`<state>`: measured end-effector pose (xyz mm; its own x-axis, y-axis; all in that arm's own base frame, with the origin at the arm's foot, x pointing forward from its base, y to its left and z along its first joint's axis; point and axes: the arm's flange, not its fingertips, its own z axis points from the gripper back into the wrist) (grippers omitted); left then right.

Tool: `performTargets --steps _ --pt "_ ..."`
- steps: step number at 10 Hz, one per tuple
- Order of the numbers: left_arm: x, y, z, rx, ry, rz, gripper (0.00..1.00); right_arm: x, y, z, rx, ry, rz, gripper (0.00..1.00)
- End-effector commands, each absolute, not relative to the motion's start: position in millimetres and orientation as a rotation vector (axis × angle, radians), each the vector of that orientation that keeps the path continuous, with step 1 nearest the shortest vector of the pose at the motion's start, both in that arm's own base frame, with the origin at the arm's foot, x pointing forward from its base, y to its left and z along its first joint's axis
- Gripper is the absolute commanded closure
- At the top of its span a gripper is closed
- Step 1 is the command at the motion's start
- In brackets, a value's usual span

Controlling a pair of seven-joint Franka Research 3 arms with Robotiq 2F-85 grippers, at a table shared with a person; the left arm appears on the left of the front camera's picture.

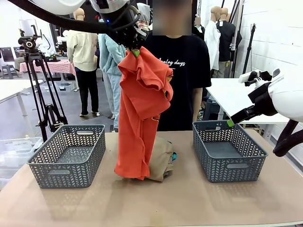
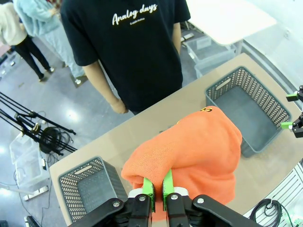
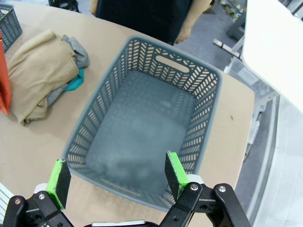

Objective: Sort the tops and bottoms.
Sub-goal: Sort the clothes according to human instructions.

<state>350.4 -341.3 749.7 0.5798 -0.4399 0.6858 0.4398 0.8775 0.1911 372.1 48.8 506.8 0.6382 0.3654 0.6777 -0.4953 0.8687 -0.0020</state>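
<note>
The table (image 1: 199, 205) carries two grey baskets, the left basket (image 1: 47, 171) and the right basket (image 1: 239, 171), both empty. Between them the orange-red T-shirt (image 1: 137, 118) hangs as a long column from the left gripper (image 2: 157, 184). Its two fingers are pressed together on a small fold at the top of the cloth. The lower edge of the shirt touches the table, just beside the pile. In the pile, the tan T-shirt (image 3: 40, 71) lies on top, with the grey one (image 3: 78, 51) and the teal one (image 3: 73, 85) partly under it. The right gripper (image 3: 116, 168) hovers above the right basket with its fingers wide apart, holding nothing.

I see three risks. If the arm goes sideways at this height, the hanging edge can drag over the pile and pull it, or catch on a basket's rim. The pinched fold is small and the shirt is heavy below it, so it may slip out. Also, the shirt is long, and on release part of it may fall outside the basket. The person (image 1: 187, 61) stands close behind.
</note>
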Motion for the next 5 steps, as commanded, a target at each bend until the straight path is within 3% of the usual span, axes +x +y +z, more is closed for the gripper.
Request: performTargets --steps 1,5 --pt "348.8 -338.7 754.0 -0.002 -0.809 -0.515 1.00 374.3 48.4 504.6 0.212 -0.731 0.487 0.00" --pt "348.8 -338.7 754.0 -0.002 -0.809 -0.515 1.00 374.3 48.4 504.6 0.212 -0.731 0.487 0.00"
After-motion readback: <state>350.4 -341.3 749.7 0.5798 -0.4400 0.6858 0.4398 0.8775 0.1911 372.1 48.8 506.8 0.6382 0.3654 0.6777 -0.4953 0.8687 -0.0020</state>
